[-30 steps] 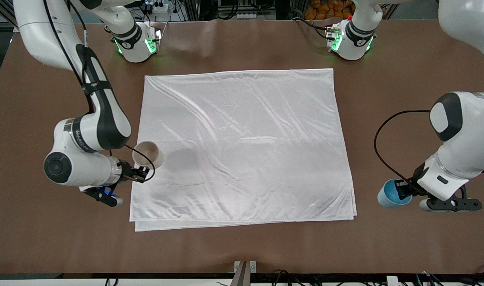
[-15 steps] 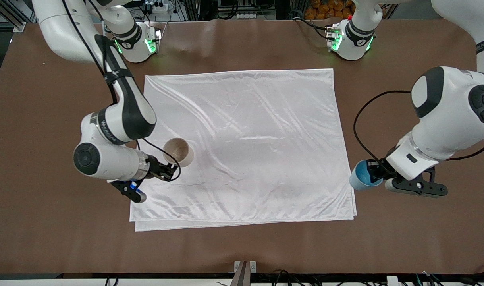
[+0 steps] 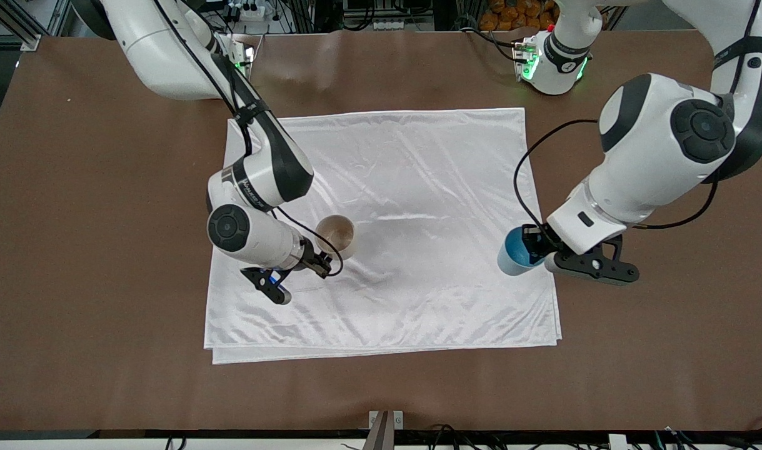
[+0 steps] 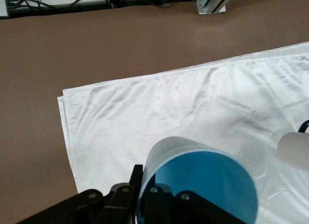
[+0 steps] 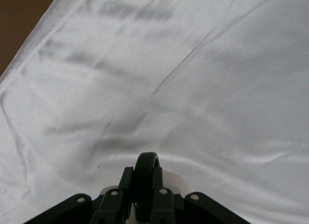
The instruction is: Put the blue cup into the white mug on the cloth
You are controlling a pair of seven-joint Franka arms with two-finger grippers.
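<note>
The right gripper (image 3: 323,264) pinches the white mug (image 3: 337,235) by its black loop handle (image 5: 145,183) alone, over the right arm's end of the cloth (image 3: 412,187), so the mug could swing or tip as it is set down and rucks the slick, wrinkled fabric. Toward the left arm's end, the left gripper (image 3: 536,247) clamps the rim of the blue cup (image 3: 515,251) over the cloth's edge; that thin bite could slip, or the cup could catch the mug's lip. Both 2 vessels look empty.

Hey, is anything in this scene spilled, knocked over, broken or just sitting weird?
Nothing stands out. The left gripper holds the blue cup over the cloth's edge; the right gripper holds the white mug by its handle over the cloth. The cloth is only wrinkled.
</note>
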